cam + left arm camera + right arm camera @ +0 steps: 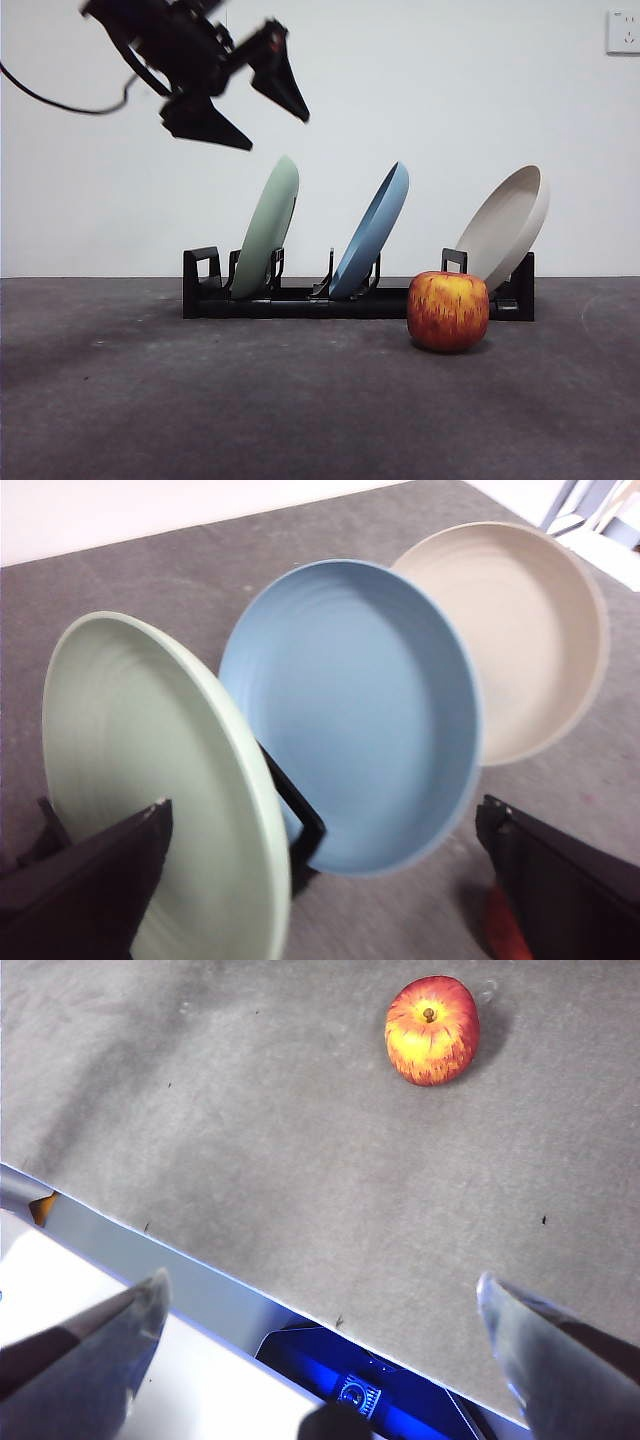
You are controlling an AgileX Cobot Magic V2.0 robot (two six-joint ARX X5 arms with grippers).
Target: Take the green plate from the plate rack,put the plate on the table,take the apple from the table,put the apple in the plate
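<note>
The green plate (pixel 268 225) stands on edge in the left slot of the black plate rack (pixel 300 300). My left gripper (pixel 278 134) hangs open in the air above it and slightly to its left, touching nothing. In the left wrist view the green plate (pixel 140 760) lies between the open jaws of my left gripper (pixel 325 810), nearer one of them. The apple (pixel 447 310) sits on the table (pixel 200 400) in front of the rack's right end. My right gripper (pixel 322 1285) is open and empty over the table's edge, far from the apple (pixel 432 1028).
A blue plate (pixel 372 235) stands in the rack's middle slot and a beige plate (pixel 508 225) leans at its right end. Both show in the left wrist view, the blue plate (pixel 350 710) beside the green one, the beige plate (pixel 510 630) beyond. A white wall stands behind.
</note>
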